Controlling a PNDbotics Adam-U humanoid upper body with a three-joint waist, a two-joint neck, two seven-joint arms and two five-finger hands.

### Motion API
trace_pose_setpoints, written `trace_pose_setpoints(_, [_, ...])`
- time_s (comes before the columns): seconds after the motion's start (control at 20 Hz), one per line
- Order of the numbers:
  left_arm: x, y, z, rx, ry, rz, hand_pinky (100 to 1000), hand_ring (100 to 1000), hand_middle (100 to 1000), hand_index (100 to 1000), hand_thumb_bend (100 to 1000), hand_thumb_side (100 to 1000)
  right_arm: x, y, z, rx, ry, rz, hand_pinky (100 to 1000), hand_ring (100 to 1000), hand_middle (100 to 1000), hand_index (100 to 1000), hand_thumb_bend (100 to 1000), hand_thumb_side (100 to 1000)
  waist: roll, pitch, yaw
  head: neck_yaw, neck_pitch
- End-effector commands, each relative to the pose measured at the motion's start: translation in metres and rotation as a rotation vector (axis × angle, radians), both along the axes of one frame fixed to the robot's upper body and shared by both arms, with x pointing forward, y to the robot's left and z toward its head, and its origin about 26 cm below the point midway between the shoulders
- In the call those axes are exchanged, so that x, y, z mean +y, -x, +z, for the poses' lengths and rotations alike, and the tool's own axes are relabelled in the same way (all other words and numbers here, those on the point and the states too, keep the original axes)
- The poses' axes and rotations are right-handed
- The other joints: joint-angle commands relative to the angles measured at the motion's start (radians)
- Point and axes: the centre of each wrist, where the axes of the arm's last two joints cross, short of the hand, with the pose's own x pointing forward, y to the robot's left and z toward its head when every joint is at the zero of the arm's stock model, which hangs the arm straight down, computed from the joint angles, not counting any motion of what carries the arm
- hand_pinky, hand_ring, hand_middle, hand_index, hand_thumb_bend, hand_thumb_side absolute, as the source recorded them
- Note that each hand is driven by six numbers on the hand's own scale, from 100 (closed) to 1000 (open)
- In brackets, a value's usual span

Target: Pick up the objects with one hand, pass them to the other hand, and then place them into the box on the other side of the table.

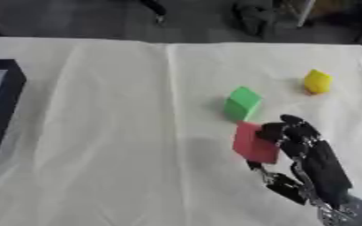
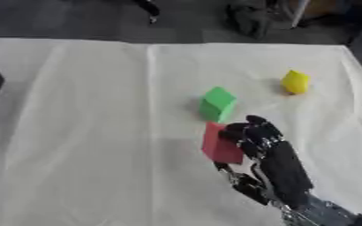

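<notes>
Nearest to you, your right hand (image 1: 317, 164) comes in from the near right corner, black with silver joints, and its fingers and thumb are curled round the red cube (image 1: 254, 144). You've got that block pinched with the fingers on its far right edge and the thumb under its near side; it's held up off the white tablecloth (image 1: 115, 132).

Just beyond it sits the green cube (image 1: 241, 103), tilted a bit, close to the red one but not touching as far as I can see. Further right and a little farther back is the small yellow block (image 1: 317, 81), well apart from the others.

Way over on the left edge you've got the dark-walled box (image 1: 4, 103), only partly showing.
</notes>
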Motion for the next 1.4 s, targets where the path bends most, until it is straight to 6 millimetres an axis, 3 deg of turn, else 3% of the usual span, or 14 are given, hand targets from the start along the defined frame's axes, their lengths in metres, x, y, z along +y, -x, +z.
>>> trace_pose_setpoints(0.05, [0.005, 0.001, 0.008, -0.016, -0.041, -0.003, 839, 352, 708, 816, 801, 574, -0.005, 0.001, 0.006, -0.002, 0.056, 0.034, 775, 407, 528, 491, 100, 100, 0.003, -0.026, -0.002, 0.002, 0.000])
trace_pose_setpoints(0.3, [0.005, 0.002, 0.007, -0.009, -0.044, -0.007, 839, 351, 708, 816, 801, 573, -0.010, -0.002, 0.012, -0.004, 0.067, 0.045, 776, 409, 531, 492, 100, 100, 0.003, -0.034, -0.005, 0.001, -0.001])
trace_pose_setpoints(0.5, [0.005, 0.003, 0.004, 0.003, -0.043, -0.003, 839, 351, 708, 816, 800, 574, -0.017, -0.012, 0.029, -0.036, 0.042, 0.035, 773, 407, 532, 491, 102, 100, 0.005, -0.040, -0.011, 0.000, 0.001])
trace_pose_setpoints(0.9, [0.008, 0.004, 0.002, 0.016, -0.049, 0.006, 839, 351, 709, 815, 797, 574, -0.037, -0.047, 0.117, -0.196, -0.085, 0.099, 766, 405, 534, 490, 109, 100, 0.012, -0.054, -0.032, 0.001, 0.013])
trace_pose_setpoints(1.4, [0.009, 0.000, 0.018, -0.021, -0.083, -0.022, 839, 356, 710, 814, 797, 574, -0.036, -0.059, 0.177, -0.190, -0.107, 0.165, 764, 401, 537, 490, 100, 100, 0.018, -0.061, -0.034, -0.004, 0.021])
